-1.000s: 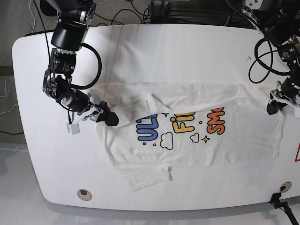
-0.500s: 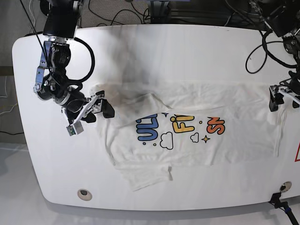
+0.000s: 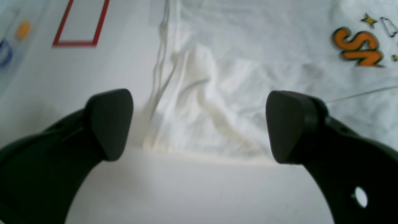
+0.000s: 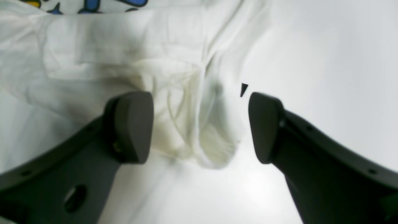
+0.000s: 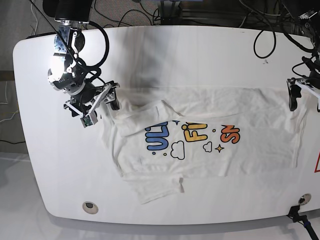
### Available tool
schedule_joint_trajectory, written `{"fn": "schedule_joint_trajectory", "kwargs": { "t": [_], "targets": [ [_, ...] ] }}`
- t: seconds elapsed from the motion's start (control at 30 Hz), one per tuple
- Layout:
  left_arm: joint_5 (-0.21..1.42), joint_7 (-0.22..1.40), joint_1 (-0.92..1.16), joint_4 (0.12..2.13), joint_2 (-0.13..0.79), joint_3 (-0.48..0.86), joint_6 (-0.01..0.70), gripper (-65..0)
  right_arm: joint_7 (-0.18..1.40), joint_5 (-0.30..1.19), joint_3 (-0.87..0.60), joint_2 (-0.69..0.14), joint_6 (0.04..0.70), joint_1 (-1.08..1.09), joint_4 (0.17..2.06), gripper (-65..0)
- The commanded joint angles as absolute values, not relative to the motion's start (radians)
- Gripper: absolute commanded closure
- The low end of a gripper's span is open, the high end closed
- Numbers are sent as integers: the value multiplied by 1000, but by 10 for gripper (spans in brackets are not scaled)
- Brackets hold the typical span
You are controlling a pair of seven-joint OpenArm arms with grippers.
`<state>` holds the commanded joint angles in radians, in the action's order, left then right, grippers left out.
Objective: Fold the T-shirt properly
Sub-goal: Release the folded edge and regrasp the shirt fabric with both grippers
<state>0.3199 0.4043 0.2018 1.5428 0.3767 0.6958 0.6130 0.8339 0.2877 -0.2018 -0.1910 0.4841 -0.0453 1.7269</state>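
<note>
T-shirt [image 5: 210, 135]: one, between two open hands.

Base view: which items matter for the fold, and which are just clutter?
In play:
- T-shirt, spread on the table, print up
- left end effector, open at the shirt's edge
- right end effector, open at the opposite edge

Lying about:
- cables behind the table
- round fitting near the table's front edge
- red outline marking on the tabletop

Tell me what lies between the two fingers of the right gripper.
In the right wrist view, the open right gripper straddles a bunched, creased corner of the T-shirt. Bare white table shows beside the cloth, nearer one finger.
</note>
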Motion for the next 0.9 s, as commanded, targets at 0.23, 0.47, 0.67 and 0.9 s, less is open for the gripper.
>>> {"fn": "schedule_joint_trajectory", "kwargs": {
  "t": [0.23,0.47,0.67,0.9],
  "targets": [
    [325,403,223,1544,377,696,613,-650,777,283,-203,-191,526,-50,1607,-459],
    [321,404,225,1544,375,665,613,-650,685,283,-203,-200,526,-48,1508,-459],
    [320,406,223,1543,375,662,611,-650,680,283,-202,-200,526,-48,1504,-311],
    [320,406,222,1541,375,662,610,-650,680,283,-203,-200,526,-51,1504,-122]
  ]
}}
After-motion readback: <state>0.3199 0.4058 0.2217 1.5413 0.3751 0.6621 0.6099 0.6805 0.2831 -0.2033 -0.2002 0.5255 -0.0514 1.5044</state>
